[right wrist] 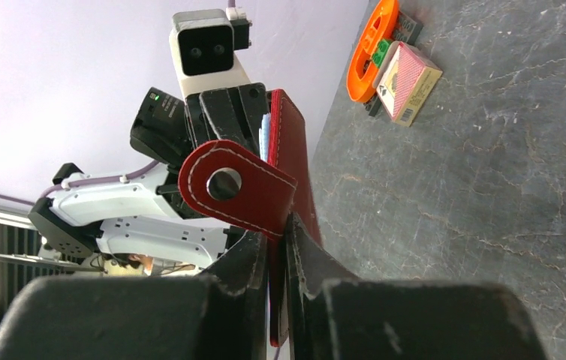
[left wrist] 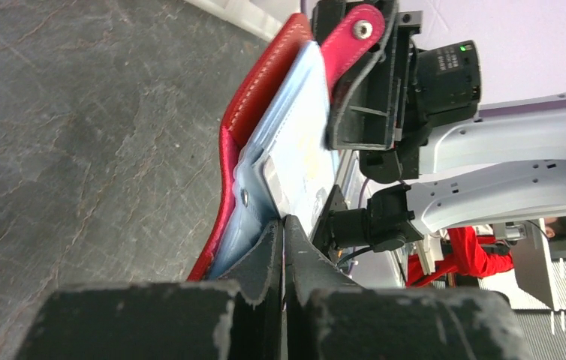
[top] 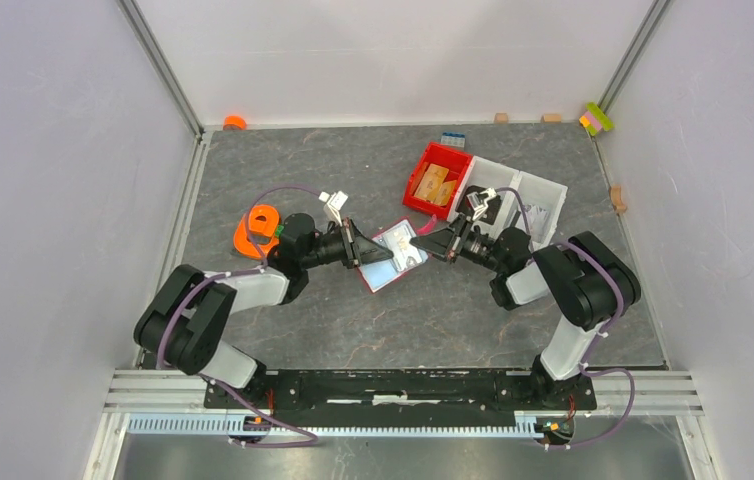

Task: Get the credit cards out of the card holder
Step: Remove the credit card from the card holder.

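Note:
The dark red card holder (top: 394,254) hangs open above the table between my two grippers. Its pockets hold light blue and pale grey credit cards (top: 405,252). My left gripper (top: 361,246) is shut over the holder's middle. In the left wrist view its jaws (left wrist: 284,223) pinch the thin edge of a pale card (left wrist: 295,157) that lies against the red cover (left wrist: 254,105). My right gripper (top: 441,243) is shut on the holder's right edge. In the right wrist view (right wrist: 278,225) it grips the red cover (right wrist: 293,150) just under the snap tab (right wrist: 227,184).
A bright red bin (top: 423,193) with tan wooden pieces and a white tray (top: 543,190) stand behind the right arm. An orange tape roll (top: 261,228) and a pink card box (right wrist: 407,82) lie by the left arm. Small blocks lie along the back wall.

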Available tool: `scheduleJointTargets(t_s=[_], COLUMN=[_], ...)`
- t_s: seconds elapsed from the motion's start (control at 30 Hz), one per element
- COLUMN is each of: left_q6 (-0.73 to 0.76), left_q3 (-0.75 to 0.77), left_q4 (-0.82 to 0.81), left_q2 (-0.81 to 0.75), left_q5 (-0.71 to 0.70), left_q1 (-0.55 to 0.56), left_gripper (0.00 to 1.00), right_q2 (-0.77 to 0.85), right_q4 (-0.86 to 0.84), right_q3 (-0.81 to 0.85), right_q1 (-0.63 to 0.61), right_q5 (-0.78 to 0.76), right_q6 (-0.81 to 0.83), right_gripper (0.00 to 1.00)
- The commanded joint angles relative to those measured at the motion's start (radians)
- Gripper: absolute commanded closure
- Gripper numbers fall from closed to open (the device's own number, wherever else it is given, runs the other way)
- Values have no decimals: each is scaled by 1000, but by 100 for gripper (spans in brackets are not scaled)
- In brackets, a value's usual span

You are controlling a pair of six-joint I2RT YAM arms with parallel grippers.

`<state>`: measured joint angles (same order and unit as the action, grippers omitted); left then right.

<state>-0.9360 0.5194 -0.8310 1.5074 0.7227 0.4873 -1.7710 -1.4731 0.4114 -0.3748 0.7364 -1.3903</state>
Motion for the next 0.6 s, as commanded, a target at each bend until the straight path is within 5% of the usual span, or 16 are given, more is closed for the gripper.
scheduleJointTargets(t_s=[0.0,0.17,0.57], left_q6=[105,160,154], left_q3=[58,51,49], left_q4=[87,211,244], left_q2=[-79,-129,-124], left_q5=[-58,-150,-170], left_q1=[24,12,-7], left_gripper=[98,98,98], right_q2=[44,51,48], right_q4=[-217,-213,-307], right_q3=[30,4,-43], right_q1=[-60,-31,18], right_q5=[97,80,51], right_q6=[52,53,-10], right_gripper=[87,100,100])
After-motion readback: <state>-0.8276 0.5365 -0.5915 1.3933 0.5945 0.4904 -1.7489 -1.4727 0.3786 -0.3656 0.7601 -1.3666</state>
